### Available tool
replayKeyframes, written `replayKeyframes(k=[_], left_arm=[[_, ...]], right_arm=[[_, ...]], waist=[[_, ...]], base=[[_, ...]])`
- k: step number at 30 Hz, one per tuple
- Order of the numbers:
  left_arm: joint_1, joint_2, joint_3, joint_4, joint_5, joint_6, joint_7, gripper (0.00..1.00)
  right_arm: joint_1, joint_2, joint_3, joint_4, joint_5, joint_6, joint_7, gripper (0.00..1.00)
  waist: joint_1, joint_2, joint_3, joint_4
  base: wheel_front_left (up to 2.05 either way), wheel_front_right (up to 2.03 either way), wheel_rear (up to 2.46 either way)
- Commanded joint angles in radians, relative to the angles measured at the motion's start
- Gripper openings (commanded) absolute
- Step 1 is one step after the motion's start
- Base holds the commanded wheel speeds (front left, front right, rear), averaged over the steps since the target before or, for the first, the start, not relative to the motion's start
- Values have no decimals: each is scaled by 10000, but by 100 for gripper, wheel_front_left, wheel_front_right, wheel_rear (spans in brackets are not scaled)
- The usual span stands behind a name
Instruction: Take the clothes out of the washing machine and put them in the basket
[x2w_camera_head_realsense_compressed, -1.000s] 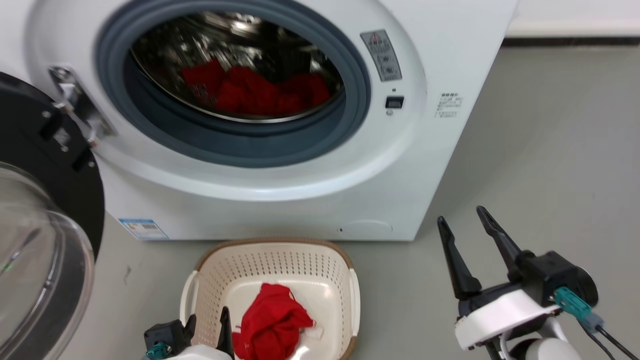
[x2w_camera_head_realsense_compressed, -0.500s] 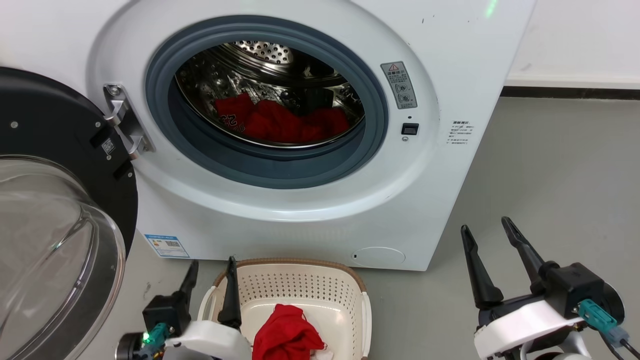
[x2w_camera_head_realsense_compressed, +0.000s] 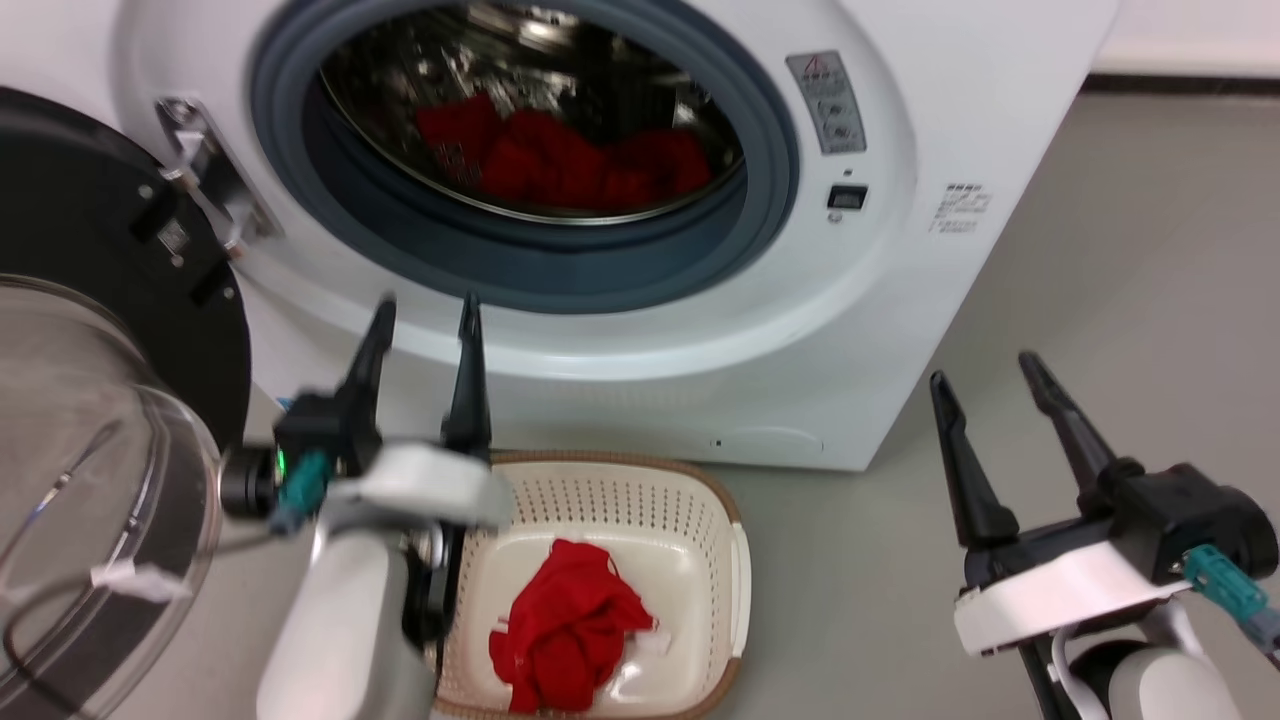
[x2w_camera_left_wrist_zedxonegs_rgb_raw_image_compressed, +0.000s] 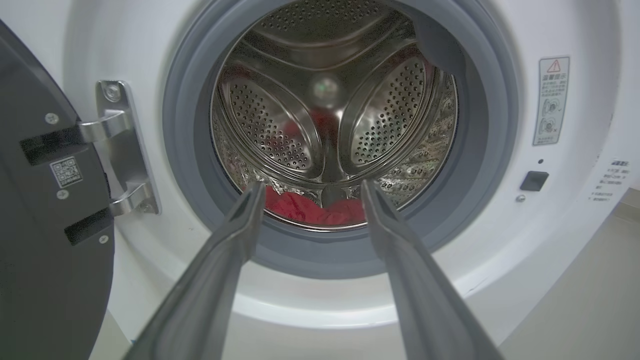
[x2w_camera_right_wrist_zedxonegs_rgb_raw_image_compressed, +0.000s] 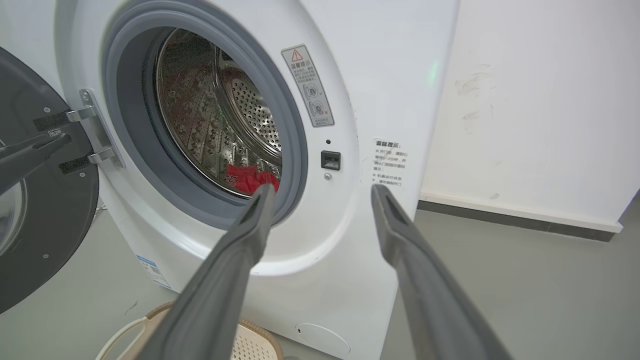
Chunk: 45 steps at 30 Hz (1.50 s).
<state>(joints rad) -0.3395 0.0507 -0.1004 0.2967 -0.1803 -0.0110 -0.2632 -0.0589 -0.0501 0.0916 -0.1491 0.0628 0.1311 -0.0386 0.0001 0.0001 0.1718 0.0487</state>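
Left gripper (x2w_camera_head_realsense_compressed: 427, 303) raised at washing machine (x2w_camera_head_realsense_compressed: 900, 100) porthole (x2w_camera_head_realsense_compressed: 600, 280); both grippers empty.
Head view: red clothes (x2w_camera_head_realsense_compressed: 560, 160) lie low in the drum (x2w_camera_head_realsense_compressed: 400, 70), upper centre of frame. One red garment (x2w_camera_head_realsense_compressed: 565, 625) sits in the basket (x2w_camera_head_realsense_compressed: 715, 500), bottom centre, on the floor (x2w_camera_head_realsense_compressed: 1100, 250) just before the machine. Left jaws spread wide, tips over the porthole's lower rim. Right gripper (x2w_camera_head_realsense_compressed: 981, 368), lower right, jaws likewise wide, apart from the machine. Door (x2w_camera_head_realsense_compressed: 100, 230) hangs open at left.
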Motion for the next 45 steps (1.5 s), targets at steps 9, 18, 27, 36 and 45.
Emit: replayKeyframes(k=[9, 18, 27, 36, 45], left_arm=[[-3628, 64, 112, 1666, 100, -442, -21, 100], [-6675, 458, 193, 4633, 34, -665, 203, 100], [-9779, 1198, -69, 7228, 256, -781, 1457, 100], [-11887, 2124, -372, 8832, 458, -805, 3521, 100], [-13465, 2946, -676, 9444, 683, -709, 5655, 100]], right_arm=[[-1071, 1, 383, -684, -129, -5, 59, 100], [-1647, 1, 935, -961, 148, -5, -142, 100], [-1792, 2, 1596, -894, 579, -5, -393, 100], [-1608, 8, 2357, -789, 1175, -5, -812, 100], [-1840, 8, 3143, -471, 1903, -5, -1487, 100]], waist=[[-1, -1, 2452, -492], [-1, -1, 3820, -1197], [-1, -1, 4851, -1924], [-1, -1, 5804, -2927], [-1, -1, 6911, -3771]], base=[[0, 0, 0], [0, 0, 0], [0, 0, 0], [0, 0, 0], [0, 0, 0]])
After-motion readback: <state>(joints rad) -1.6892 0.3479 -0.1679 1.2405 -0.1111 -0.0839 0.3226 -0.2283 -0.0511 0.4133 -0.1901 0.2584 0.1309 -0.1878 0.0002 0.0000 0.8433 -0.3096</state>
